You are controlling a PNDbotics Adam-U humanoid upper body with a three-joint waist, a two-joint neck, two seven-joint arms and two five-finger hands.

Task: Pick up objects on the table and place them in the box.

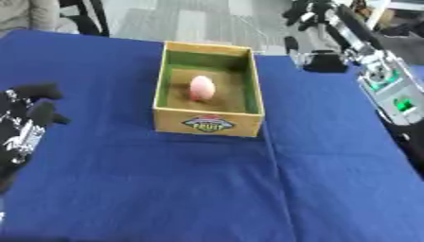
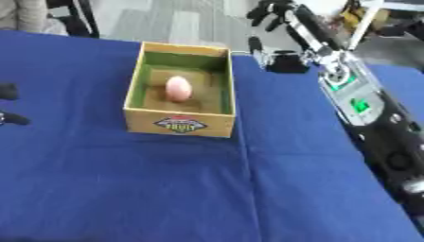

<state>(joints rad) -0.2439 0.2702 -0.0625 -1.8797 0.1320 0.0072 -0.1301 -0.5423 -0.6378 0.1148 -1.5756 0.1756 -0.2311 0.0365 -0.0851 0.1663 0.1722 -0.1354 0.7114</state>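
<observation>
Right now a wooden box (image 1: 208, 120) sits on a big blue cloth (image 1: 207, 189) that covers the table. The box is open at the top and green on the inside. It has a small picture label (image 2: 181, 124) on the side that faces the robot. A pink, egg-shaped thing (image 1: 202, 88) lies in the box, on the bottom, close to the middle. It touches no wall of the box.

Over on the left side, the robot's left hand (image 1: 25, 120) hovers near the edge of the table, well apart from the box. It is black with some white on it. Its fingers are loose and a little bent, and they hold nothing.

The right arm (image 2: 352, 97) comes in from the right side and reaches far back, past the far corner of the box. It has green lights on it. The right hand (image 2: 273, 12) is up high at the top, over the far part of the table. It is dark and fuzzy there, so I cannot tell if its fingers are open or closed. The dark lump (image 2: 286, 63) just below is its thumb, held in the air.
</observation>
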